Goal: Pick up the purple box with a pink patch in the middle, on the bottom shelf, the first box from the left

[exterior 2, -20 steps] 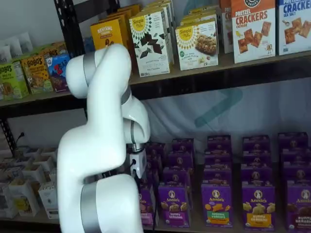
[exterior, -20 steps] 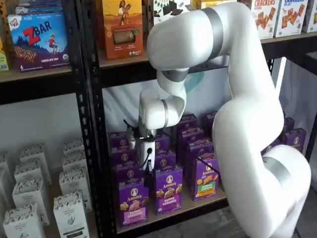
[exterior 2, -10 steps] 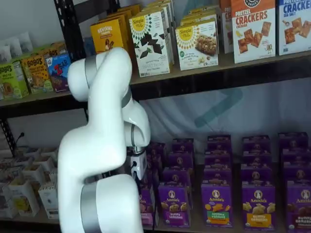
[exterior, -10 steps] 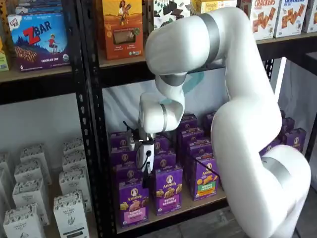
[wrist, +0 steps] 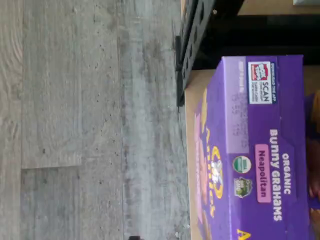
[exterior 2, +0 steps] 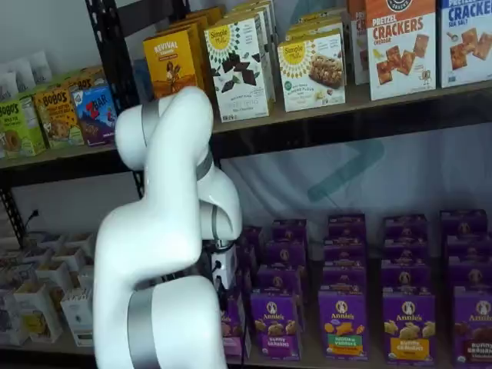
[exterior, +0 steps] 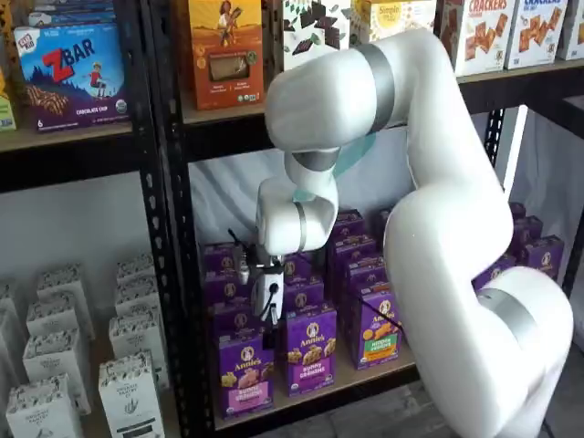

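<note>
**Inspector:** Wrist view shows the top face of the purple box [wrist: 260, 150], lettered "Organic Bunny Grahams Neapolitan", standing at the front corner of the bottom shelf [wrist: 192, 90] beside a black rack post [wrist: 192, 35], with grey plank floor [wrist: 90, 120] beyond the edge. No fingers appear in it.

**Operator:** And the gripper?

**Inspector:** In a shelf view the gripper [exterior: 270, 338] hangs from the white wrist directly over the same box [exterior: 245, 374], its black fingers reaching down to about the box's top edge. They are seen side-on and dark against dark, so I cannot tell whether they touch the cardboard, but the jaws are parted. In the other view the arm [exterior 2: 165, 231] covers most of the box and the gripper's tip.

**Operator:** Step in hand?

**Inspector:** By my judgement, the approach: the box stands upright on the shelf, not lifted. The next move calls for the jaws to straddle the box's top and close squarely (a neighbouring Annie's box [exterior: 310, 351] stands just beside the jaws, so there is little room on that side).

**Operator:** Shelf contents?

**Inspector:** The bottom tier holds rows of purple Annie's boxes, several deep; the upper tier [exterior: 228, 114] carries orange, white and cracker boxes.
</note>
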Available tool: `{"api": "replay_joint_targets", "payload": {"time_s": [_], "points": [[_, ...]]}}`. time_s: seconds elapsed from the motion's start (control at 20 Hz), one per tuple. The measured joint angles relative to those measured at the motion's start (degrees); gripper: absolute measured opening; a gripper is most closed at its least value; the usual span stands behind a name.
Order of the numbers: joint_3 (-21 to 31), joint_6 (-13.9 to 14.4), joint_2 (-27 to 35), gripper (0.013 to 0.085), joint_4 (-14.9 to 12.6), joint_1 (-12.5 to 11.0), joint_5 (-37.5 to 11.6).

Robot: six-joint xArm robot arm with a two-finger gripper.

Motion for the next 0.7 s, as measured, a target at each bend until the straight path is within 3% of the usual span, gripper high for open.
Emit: {"api": "replay_joint_targets", "payload": {"time_s": [0.7], "points": [[-6.19, 1.49, 5.19, 0.0850, -2.10, -0.53, 2.67]]}}
